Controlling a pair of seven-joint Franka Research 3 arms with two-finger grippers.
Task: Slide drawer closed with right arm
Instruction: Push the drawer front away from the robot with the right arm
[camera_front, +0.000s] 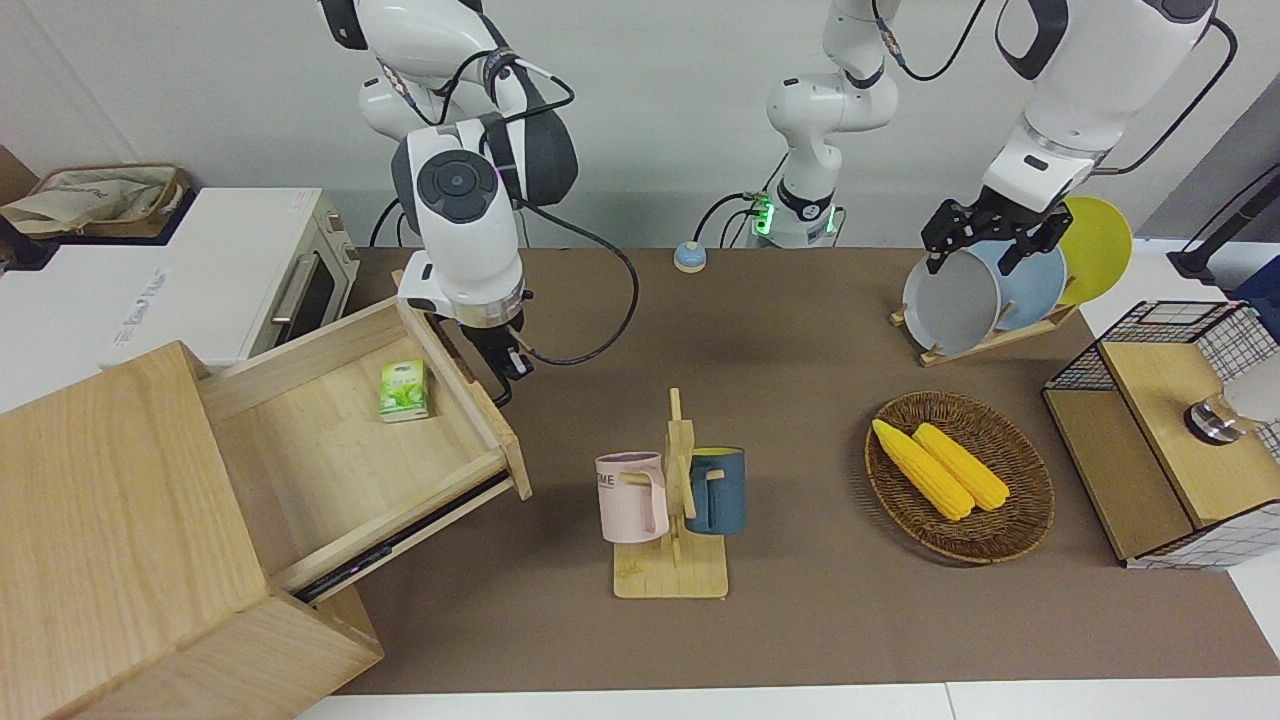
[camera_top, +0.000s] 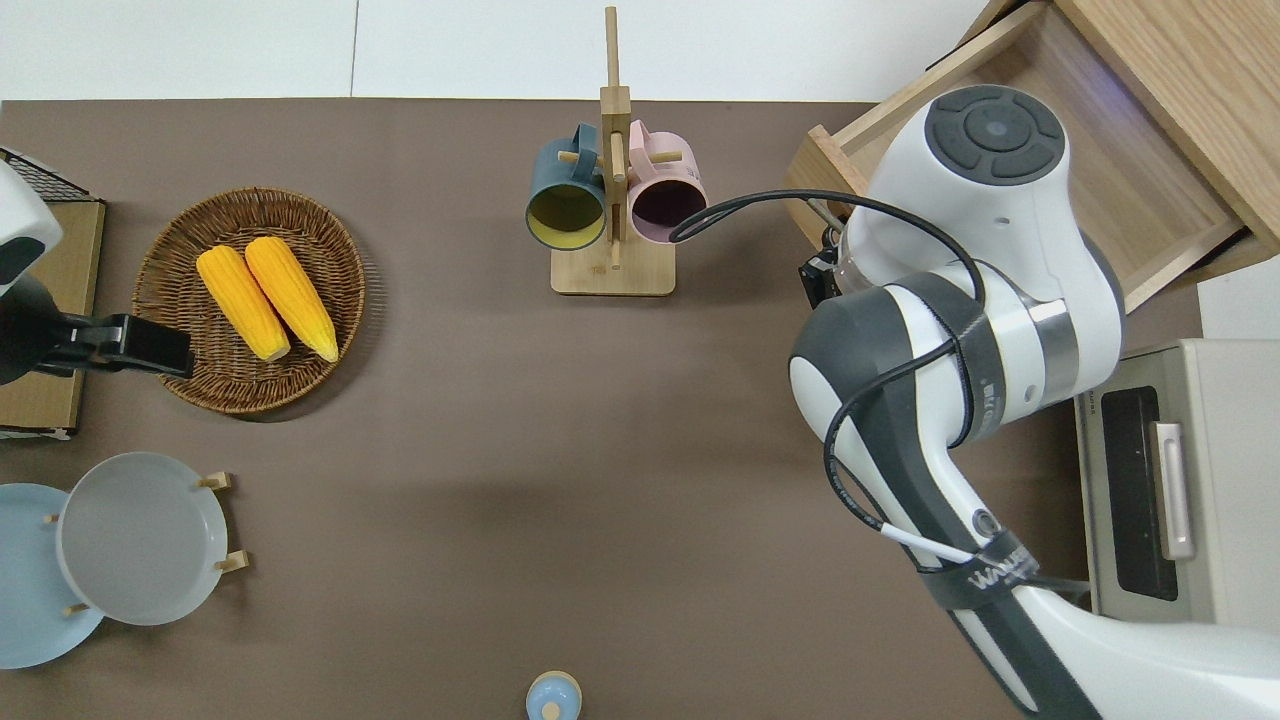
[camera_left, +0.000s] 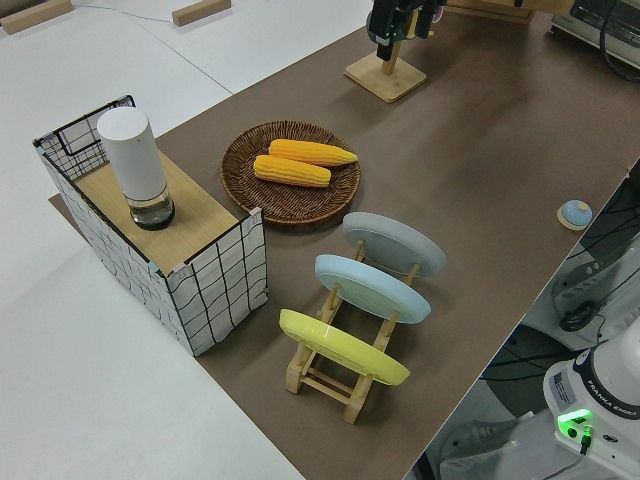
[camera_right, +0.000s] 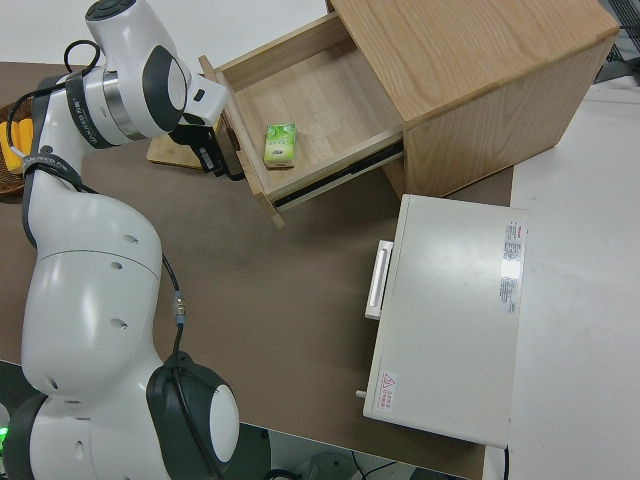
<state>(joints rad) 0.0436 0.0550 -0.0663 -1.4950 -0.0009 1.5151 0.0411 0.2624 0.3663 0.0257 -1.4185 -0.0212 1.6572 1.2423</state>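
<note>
Drawer: I see the drawer (camera_front: 340, 440) pulled well out of its cabinet (camera_front: 110, 540), at about 9 o'clock in the front view, at the right arm's end of the table.
Drawer contents: a small green carton (camera_front: 404, 389) lies on the drawer floor, toward the front panel.
Right gripper: the right gripper (camera_front: 500, 362) is at the drawer's front panel, on the handle side; in my right side view it sits against the panel at about 10 o'clock (camera_right: 215, 155). I cannot tell whether its fingers are spread or clenched, nor whether they touch the handle.
Left arm: parked; the left gripper (camera_front: 985, 235) is open.
Oven: a white toaster oven (camera_front: 215, 275) stands beside the cabinet, nearer to the robots.
Mug stand: a pink mug (camera_front: 632, 497) and a blue mug (camera_front: 715, 489) hang on a wooden stand (camera_front: 672, 570) at mid-table.
Basket: two corn cobs (camera_front: 940, 467) lie in a wicker basket (camera_front: 1020, 520) toward the left arm's end.
</note>
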